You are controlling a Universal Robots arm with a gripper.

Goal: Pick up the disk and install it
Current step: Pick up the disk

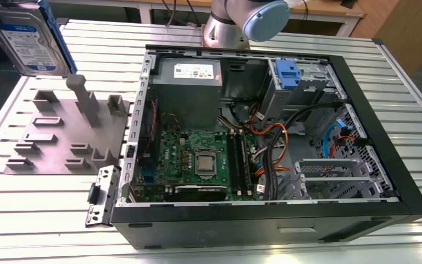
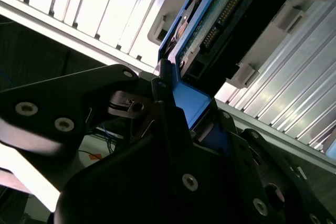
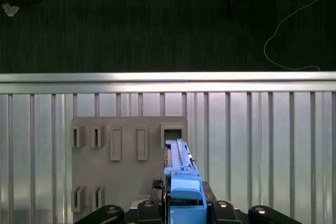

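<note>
– The jaws are squeezed tight on the blue edge of the disk [image 1: 31,38]. Why?
– So it can't drop. It hangs in the air over the grey rack [image 1: 57,132], not in the computer case [image 1: 255,223] yet.

We see the disk [image 1: 31,38] as silver-grey metal under a glossy white-and-blue label [image 1: 29,54], with rails [image 3: 181,179] of smooth blue plastic. The gripper [image 3: 185,211] looks matt black to us, dotted with bright metal screws [image 2: 189,182]. The table [image 1: 387,82] is ribbed bare aluminium with a soft sheen. We note a fixture plate [image 1: 50,132] of matt grey plastic and a computer case [image 1: 270,225], satin black outside and dull bare sheet metal inside. The floor [image 3: 131,24] looks like dark, rough carpet.
</note>
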